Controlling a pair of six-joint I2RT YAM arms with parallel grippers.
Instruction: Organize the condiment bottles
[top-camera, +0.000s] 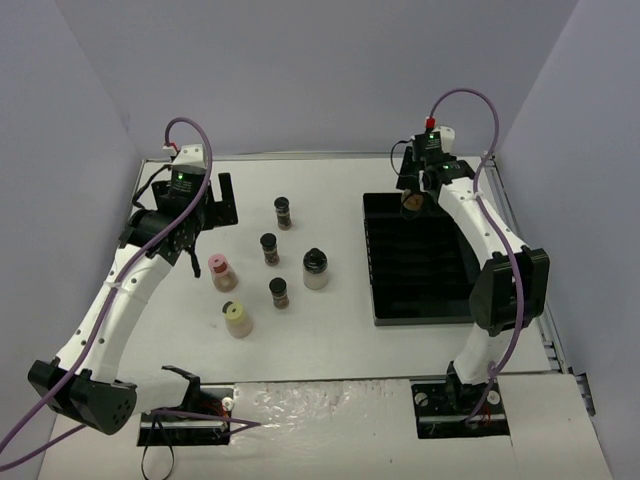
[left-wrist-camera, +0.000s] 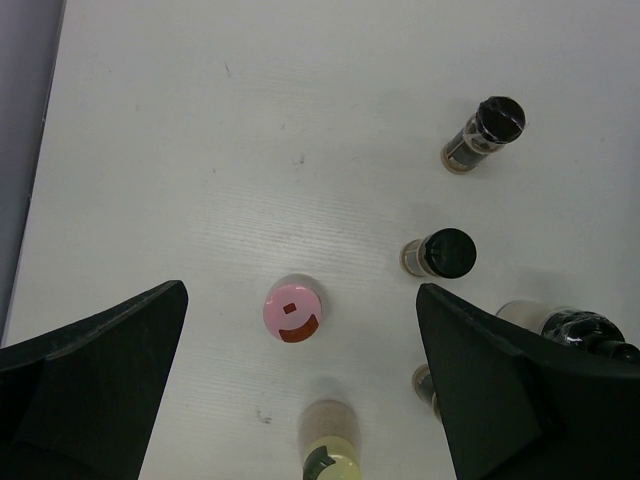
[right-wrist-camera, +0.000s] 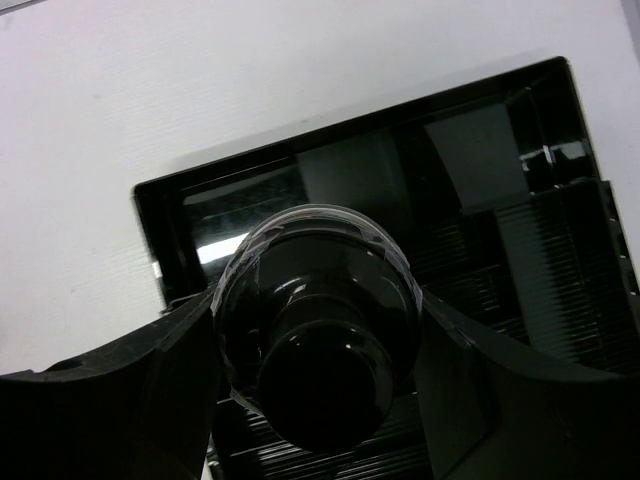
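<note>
Over at the tray (right-wrist-camera: 560, 200), the right fingers (right-wrist-camera: 100, 410) gripped a black-capped jar (right-wrist-camera: 315, 330) upright above its far left corner, slot straight below. The left fingers (left-wrist-camera: 90, 370) gaped wide, the pink-capped jar (left-wrist-camera: 292, 309) standing on the counter (left-wrist-camera: 200, 150) directly beneath them.

The tray (top-camera: 420, 282) was glossy black and ribbed, the table (top-camera: 330, 345) white. The pink-capped jar (left-wrist-camera: 292, 308) bore a reddish-brown lid mark; the yellow-capped jar (top-camera: 238, 318) held tan contents.
</note>
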